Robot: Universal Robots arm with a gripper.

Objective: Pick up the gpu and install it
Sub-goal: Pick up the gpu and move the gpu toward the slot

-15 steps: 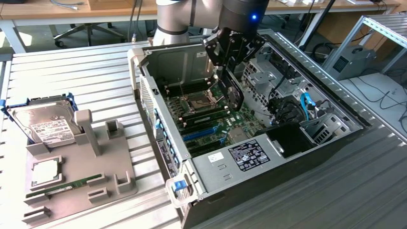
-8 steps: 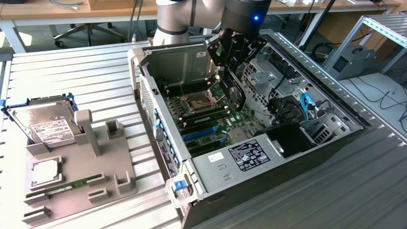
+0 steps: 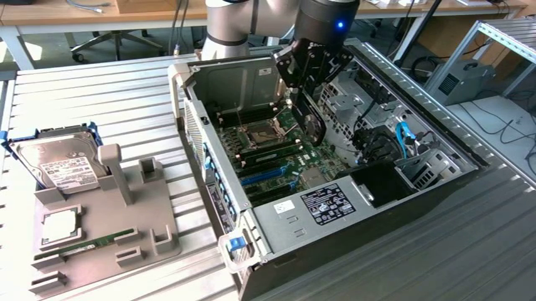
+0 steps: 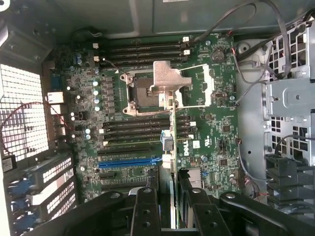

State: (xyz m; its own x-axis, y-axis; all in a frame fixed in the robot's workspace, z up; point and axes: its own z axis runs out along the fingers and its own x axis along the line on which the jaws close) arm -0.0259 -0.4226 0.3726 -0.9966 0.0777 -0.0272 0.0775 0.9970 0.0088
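The gpu (image 3: 313,119) is a thin black card hanging on edge inside the open computer case (image 3: 277,216), above the green motherboard (image 3: 277,153). My gripper (image 3: 308,84) is shut on its upper part. In the wrist view the gpu (image 4: 173,147) appears as a narrow edge running out from between the two black fingers (image 4: 146,206). That edge crosses the memory slots near the silver CPU socket (image 4: 157,91). The blue expansion slot (image 4: 130,161) lies just beside the card's edge, and the card is above the board, not seated in it.
A grey fixture plate (image 3: 109,241) at the exterior view's left carries a silver hard drive (image 3: 59,164) and a green memory stick (image 3: 88,243). Inside the case are a metal drive cage (image 4: 290,103), loose cables (image 4: 256,64) and a black power-supply shroud (image 3: 381,185).
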